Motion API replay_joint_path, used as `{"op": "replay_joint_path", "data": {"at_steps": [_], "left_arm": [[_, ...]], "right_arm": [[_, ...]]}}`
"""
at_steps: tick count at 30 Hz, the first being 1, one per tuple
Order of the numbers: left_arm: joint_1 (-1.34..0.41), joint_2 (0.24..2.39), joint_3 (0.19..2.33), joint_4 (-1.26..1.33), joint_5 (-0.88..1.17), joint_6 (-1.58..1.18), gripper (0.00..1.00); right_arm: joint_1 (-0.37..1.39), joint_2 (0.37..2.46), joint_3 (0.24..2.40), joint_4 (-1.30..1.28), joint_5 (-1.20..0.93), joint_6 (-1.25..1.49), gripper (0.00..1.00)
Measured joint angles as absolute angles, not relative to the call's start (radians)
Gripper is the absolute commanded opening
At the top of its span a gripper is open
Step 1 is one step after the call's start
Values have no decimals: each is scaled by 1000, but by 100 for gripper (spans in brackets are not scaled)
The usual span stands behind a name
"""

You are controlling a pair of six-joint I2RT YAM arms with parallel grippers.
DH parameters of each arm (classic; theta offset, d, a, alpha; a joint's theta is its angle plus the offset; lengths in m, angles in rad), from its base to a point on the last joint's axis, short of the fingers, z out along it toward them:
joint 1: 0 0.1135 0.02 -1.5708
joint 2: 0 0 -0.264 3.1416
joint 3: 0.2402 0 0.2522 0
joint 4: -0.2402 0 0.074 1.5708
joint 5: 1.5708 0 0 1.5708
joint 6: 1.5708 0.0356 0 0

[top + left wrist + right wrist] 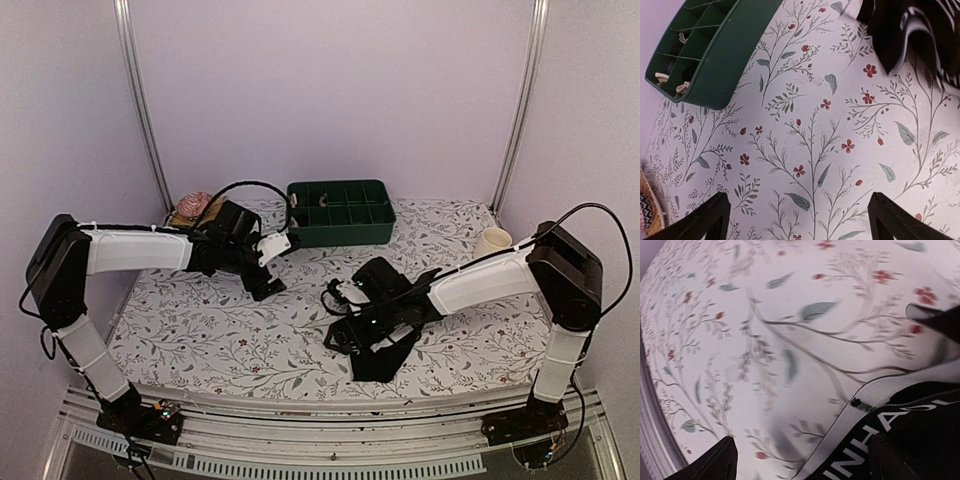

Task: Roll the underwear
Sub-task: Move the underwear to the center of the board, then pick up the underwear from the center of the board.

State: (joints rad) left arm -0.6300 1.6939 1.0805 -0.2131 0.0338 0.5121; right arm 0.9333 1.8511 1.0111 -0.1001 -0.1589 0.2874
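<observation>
Floral-print counter (220, 320) under lilac walls: two arms, both stretched inward and low. Left gripper (800, 227) hangs above the pattern, jaws spread wide, holding nothing; one green divided tray (720, 60) lies ahead of it. Right gripper (802, 467) is likewise released, the underwear (935, 450) just beneath and to its right, white lettered waistband showing. From above it reads as one dark heap; pairs cannot be counted

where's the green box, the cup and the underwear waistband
green box (340, 234), top view, on its front wall
cup (492, 242), top view, on its side
waistband (860, 434), right wrist view, on the lettered band
</observation>
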Motion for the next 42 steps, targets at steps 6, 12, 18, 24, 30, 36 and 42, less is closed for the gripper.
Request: {"op": "replay_joint_path", "data": {"at_steps": [6,12,18,24,30,36,42], "left_arm": [[-580,1693,1047,-145,84,480,99],[-568,1695,1054,-142,142,459,98],[-530,1773,1147,-212,260,445,84],[-497,1940,1280,-371,427,434,72],[-423,2037,1293,-485,534,433,68],[-400,2039,1300,-545,573,430,59],[-402,2077,1352,-583,596,422,53]], "right_arm": [[1093,1953,1159,-110,-294,271,95],[1093,1891,1172,-152,-284,260,96],[1079,1633,1124,-157,-164,242,98],[1055,1506,1034,-134,-12,242,98],[1037,1499,942,-135,56,242,98],[1037,1497,941,-125,81,242,98],[1037,1496,941,-125,102,242,98]]}}
